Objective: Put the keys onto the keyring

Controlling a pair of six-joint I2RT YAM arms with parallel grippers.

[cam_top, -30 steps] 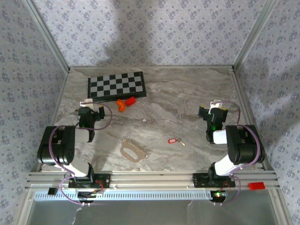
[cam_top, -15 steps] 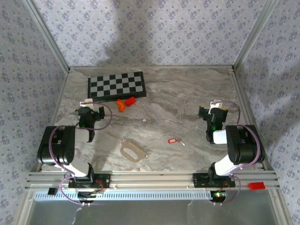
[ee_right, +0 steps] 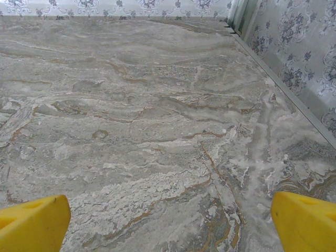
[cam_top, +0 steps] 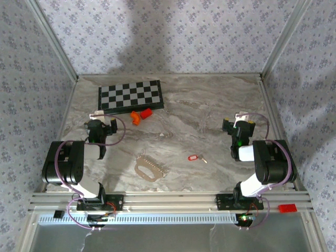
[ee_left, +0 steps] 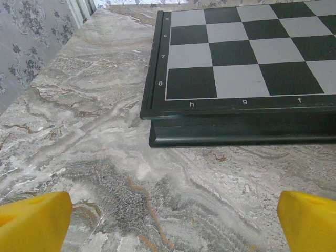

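Observation:
The keyring (cam_top: 193, 157), a small red tag with a thin wire ring, lies on the marble table (cam_top: 210, 105) right of centre. A tiny silver key (cam_top: 203, 160) lies against its right end. My left gripper (cam_top: 102, 118) rests low at the left, far from both, facing the chessboard (cam_top: 131, 95). In the left wrist view its yellow fingertips (ee_left: 34, 220) stand wide apart, open over bare marble. Right of the keyring, my right gripper (cam_top: 237, 120) is open too. Its yellow fingertips (ee_right: 31, 223) frame bare marble.
A bent orange piece and a red block lie just in front of the chessboard (ee_left: 236, 68). A beige toothed holder (cam_top: 149, 168) sits near the front centre. Enclosure walls (ee_right: 294, 58) bound the table. A red piece (cam_top: 286, 208) rests on the front rail at the right.

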